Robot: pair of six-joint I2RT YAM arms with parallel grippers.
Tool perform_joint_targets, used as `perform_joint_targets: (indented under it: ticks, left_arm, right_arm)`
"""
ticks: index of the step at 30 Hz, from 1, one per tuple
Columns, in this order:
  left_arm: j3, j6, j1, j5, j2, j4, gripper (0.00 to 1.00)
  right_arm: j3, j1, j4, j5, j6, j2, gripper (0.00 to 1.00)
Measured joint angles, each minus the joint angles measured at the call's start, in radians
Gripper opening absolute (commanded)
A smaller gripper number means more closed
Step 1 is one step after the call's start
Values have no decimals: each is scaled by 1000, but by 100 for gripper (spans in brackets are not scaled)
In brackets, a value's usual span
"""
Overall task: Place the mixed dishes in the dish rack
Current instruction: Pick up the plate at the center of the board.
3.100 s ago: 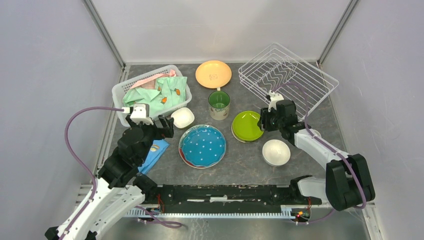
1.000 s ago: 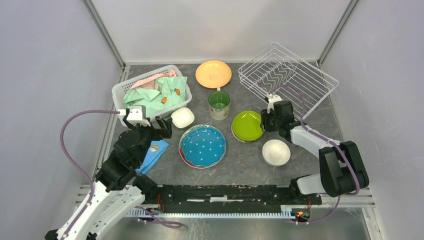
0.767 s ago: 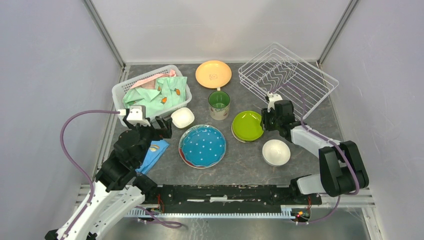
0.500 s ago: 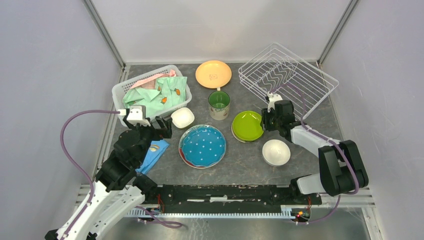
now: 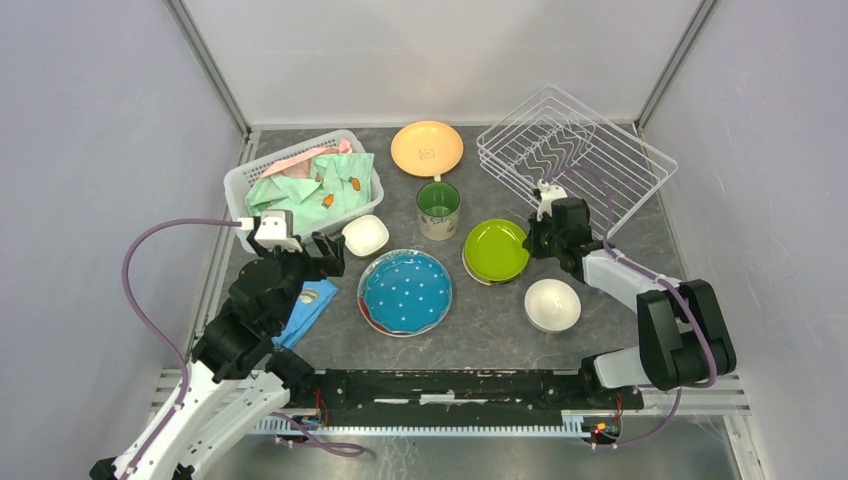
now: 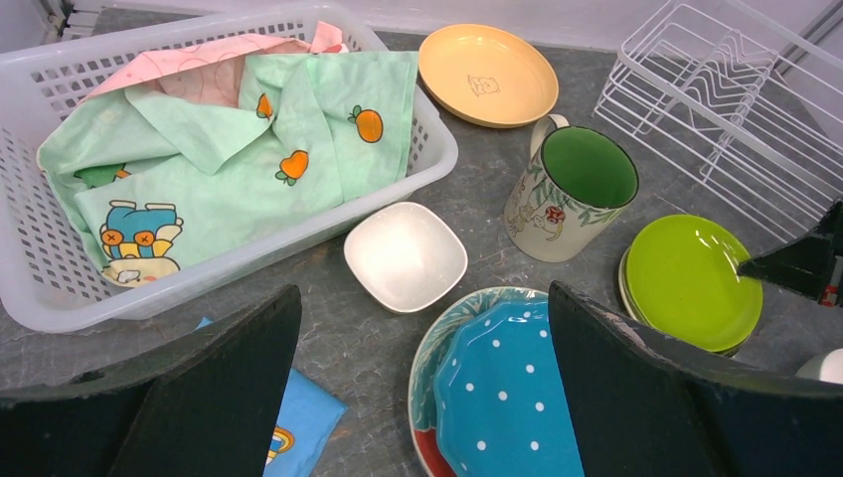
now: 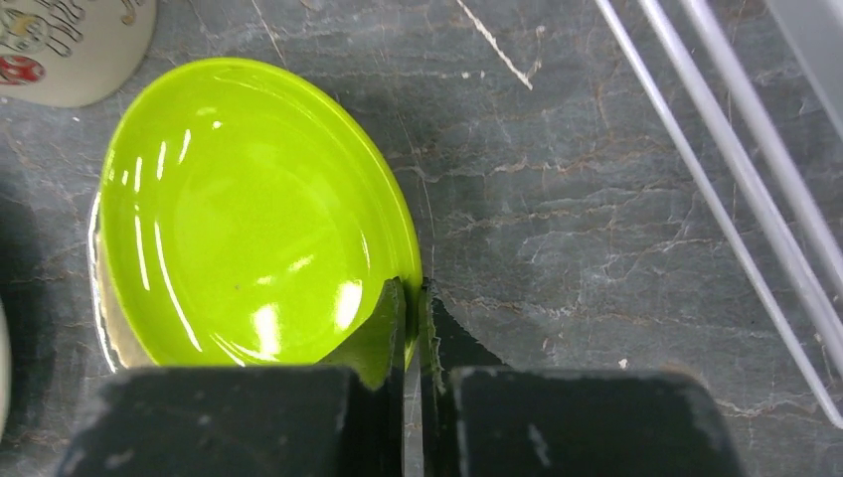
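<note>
Right wrist: right fingers (image 7: 383, 348) pinching lime-green plate (image 7: 249, 219) rim; left wrist: left fingers (image 6: 229, 368) hovering spread wide over white bowl (image 6: 406, 256); basket (image 6: 437, 164) holding clothes (image 6: 249, 149).

Left arm (image 5: 245, 320): black upper links, white lower segments. Right arm (image 5: 625, 280): same finish. Purple cable (image 5: 190, 222) runs from white wrist camera housing (image 5: 277, 228). Left pincer (image 6: 422, 290): broad matte-black fingers (image 6: 636, 397).
</note>
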State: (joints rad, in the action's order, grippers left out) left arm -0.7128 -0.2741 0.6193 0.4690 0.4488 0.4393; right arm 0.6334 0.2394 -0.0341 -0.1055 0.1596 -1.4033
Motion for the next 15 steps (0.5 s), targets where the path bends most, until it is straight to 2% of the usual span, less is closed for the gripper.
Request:
perform_joint_targets:
  ticks: [15]
  left_arm:
    - [2, 0, 0, -1, 0, 0, 100]
  right_arm:
    - [35, -1, 138, 11, 13, 109, 0]
